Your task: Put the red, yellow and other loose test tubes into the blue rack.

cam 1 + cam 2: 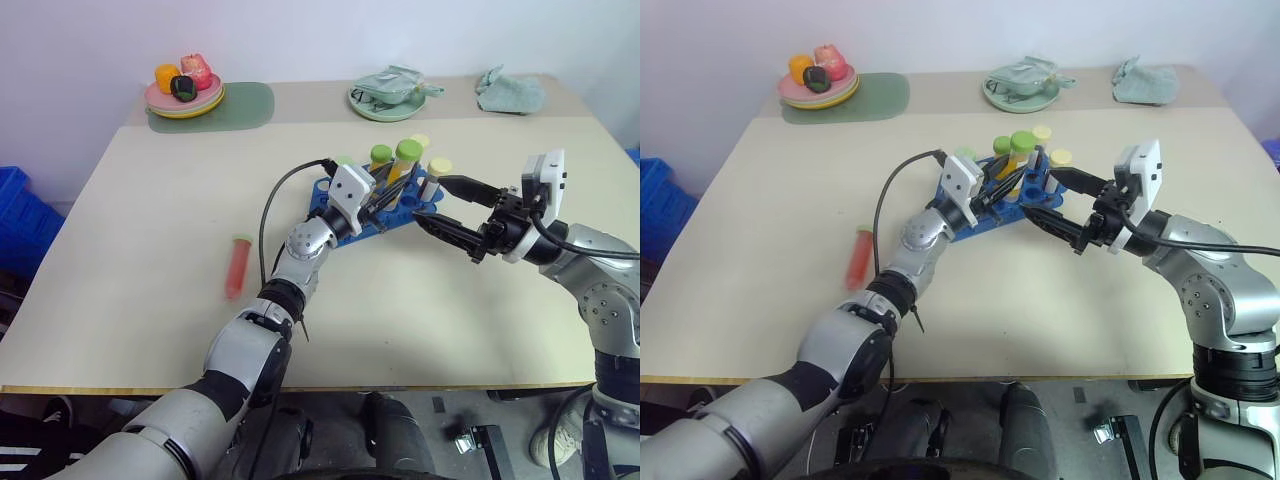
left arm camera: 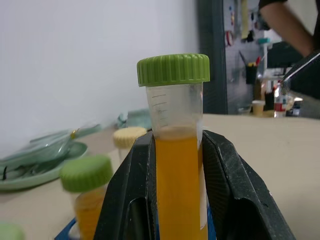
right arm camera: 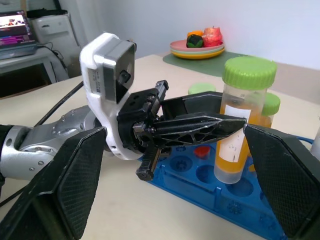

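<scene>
The blue rack (image 1: 421, 196) lies mid-table with several capped tubes standing in it. My left gripper (image 1: 388, 188) reaches over it from the left, shut on the yellow-orange test tube with a green cap (image 2: 176, 165). That tube (image 1: 403, 168) stands upright with its lower end at the rack's holes. The red test tube (image 1: 237, 265) lies loose on the table, well left of the rack. My right gripper (image 1: 430, 200) hovers open just right of the rack, its fingers pointing at the held tube and holding nothing.
At the back left, a plate of toy fruit (image 1: 185, 95) sits on a green mat (image 1: 250, 104). A green plate (image 1: 388, 100) and a crumpled cloth (image 1: 510, 92) are at the back right. A blue crate (image 1: 15, 215) stands beside the table's left edge.
</scene>
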Action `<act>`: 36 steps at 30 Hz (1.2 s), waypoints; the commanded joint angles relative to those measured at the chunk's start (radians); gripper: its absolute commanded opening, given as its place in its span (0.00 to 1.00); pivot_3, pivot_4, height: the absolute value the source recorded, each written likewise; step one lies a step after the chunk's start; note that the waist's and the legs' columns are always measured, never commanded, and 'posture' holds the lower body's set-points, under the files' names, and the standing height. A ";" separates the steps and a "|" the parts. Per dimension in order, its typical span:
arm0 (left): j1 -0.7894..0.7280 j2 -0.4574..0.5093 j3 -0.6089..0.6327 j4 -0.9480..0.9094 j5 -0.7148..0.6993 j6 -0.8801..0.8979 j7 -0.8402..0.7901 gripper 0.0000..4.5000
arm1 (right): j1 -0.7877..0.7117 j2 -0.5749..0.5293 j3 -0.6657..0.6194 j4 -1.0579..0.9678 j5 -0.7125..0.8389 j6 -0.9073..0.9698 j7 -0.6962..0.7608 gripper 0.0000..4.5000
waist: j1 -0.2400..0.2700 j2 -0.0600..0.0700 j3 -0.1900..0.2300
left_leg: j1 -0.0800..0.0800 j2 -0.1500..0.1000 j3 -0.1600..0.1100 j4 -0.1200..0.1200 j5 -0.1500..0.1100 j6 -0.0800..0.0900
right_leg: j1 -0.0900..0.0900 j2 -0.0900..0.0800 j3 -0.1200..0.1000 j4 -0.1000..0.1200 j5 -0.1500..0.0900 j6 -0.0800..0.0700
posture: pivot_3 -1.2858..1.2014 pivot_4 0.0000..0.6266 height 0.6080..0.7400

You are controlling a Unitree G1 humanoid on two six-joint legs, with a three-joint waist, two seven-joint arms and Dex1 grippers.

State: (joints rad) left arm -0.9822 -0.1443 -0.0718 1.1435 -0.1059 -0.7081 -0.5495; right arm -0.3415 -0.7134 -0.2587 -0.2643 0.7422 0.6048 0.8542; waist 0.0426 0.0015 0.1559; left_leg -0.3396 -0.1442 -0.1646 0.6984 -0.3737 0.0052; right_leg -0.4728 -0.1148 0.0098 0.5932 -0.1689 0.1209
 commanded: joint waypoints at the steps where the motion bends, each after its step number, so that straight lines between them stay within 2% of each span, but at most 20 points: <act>1: -0.030 -0.012 0.020 0.007 0.017 -0.028 0.020 0.16 | 0.009 -0.015 -0.042 -0.054 0.025 0.005 -0.012 1.00 | -0.001 0.000 0.000 | 0.000 0.000 0.000 0.000 0.000 0.000 | 0.000 0.000 0.000 0.000 0.000 0.000 | 0.52 0.24 1.00; 18: -0.096 -0.012 0.073 0.090 0.051 0.010 0.065 0.16 | 0.048 -0.019 -0.070 -0.094 0.052 0.024 -0.042 1.00 | -0.002 0.000 0.000 | 0.000 0.000 0.000 0.000 0.000 0.000 | 0.000 0.000 0.000 0.000 0.000 0.000 | 0.52 0.24 1.00; 36: -0.096 -0.050 0.079 0.130 0.095 0.045 0.071 0.16 | 0.079 -0.024 -0.089 -0.131 0.070 0.036 -0.072 1.00 | -0.001 0.000 0.000 | 0.000 0.000 0.000 0.000 0.000 0.000 | 0.000 0.000 0.000 0.001 0.000 0.000 | 0.52 0.24 1.00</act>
State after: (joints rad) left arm -1.0619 -0.1869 0.0045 1.2752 -0.0220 -0.6643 -0.4796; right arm -0.2641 -0.7211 -0.3124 -0.3523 0.7919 0.6455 0.7860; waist 0.0417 0.0015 0.1557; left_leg -0.3393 -0.1442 -0.1643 0.6988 -0.3736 0.0053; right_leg -0.4727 -0.1147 0.0098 0.5940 -0.1688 0.1211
